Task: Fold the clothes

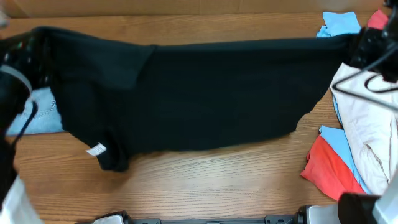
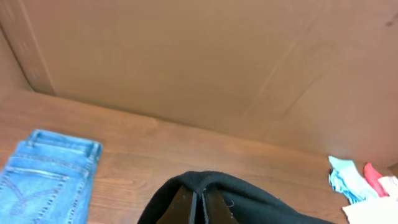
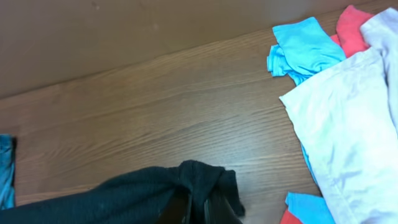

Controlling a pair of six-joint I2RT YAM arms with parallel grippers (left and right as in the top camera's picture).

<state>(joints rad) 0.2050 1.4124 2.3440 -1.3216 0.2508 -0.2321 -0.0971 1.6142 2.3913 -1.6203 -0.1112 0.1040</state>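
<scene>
Along far edge of desk, I'm pinching black T-shirt taut: left claw clamped on one end, right claw on other, spreading it for folding.

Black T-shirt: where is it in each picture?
Overhead: the black T-shirt stretches across the middle, from left to right.
Left wrist: a bunched bit sits at the bottom centre.
Right wrist: a bunched end lies along the bottom, from left to centre.
Shared landmark: the crumpled light blue garment is top right overhead, far right in the left wrist view and top right in the right wrist view.
</scene>
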